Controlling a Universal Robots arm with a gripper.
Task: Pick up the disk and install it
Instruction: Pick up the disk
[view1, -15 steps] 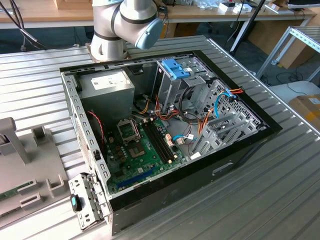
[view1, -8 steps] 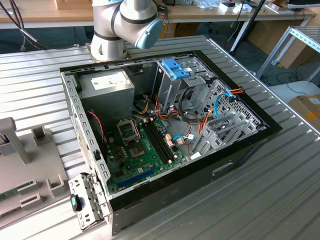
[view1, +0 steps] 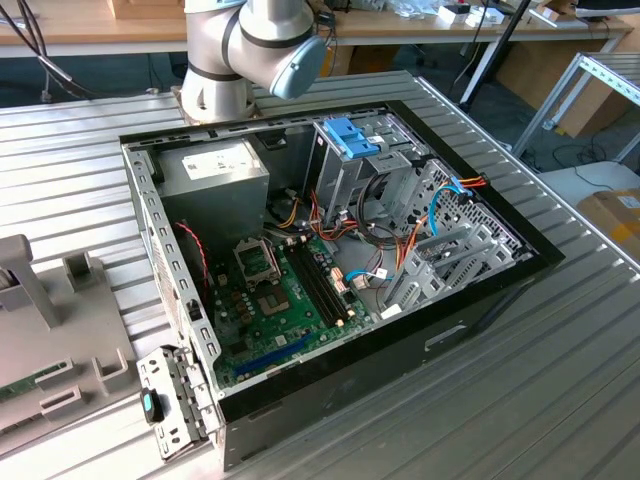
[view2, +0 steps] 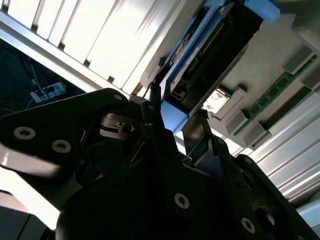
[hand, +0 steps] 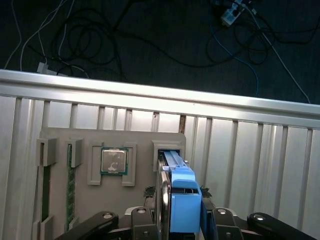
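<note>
On a ribbed aluminium table (view1: 500, 420), the exterior view shows an open black computer case (view1: 470, 320) lying on its side beside a grey tray (view1: 60, 340). Its green motherboard (view1: 280, 300) and metal drive cage (view1: 350, 175) are exposed for access from above. In the second wrist view, the dark gripper (view2: 176, 116) straddles the disk (view2: 210, 60), a flat black slab in a light-blue plastic carrier, and is not yet clamping its two broad faces. In the first wrist view, the disk (hand: 182, 192) stands on edge in a moulded slot of the tray (hand: 135, 200), a pose that offers both faces to the gripper (hand: 182, 222). A square processor (hand: 114, 161) and a green memory stick (hand: 70, 185) sit in neighbouring pockets.
</note>
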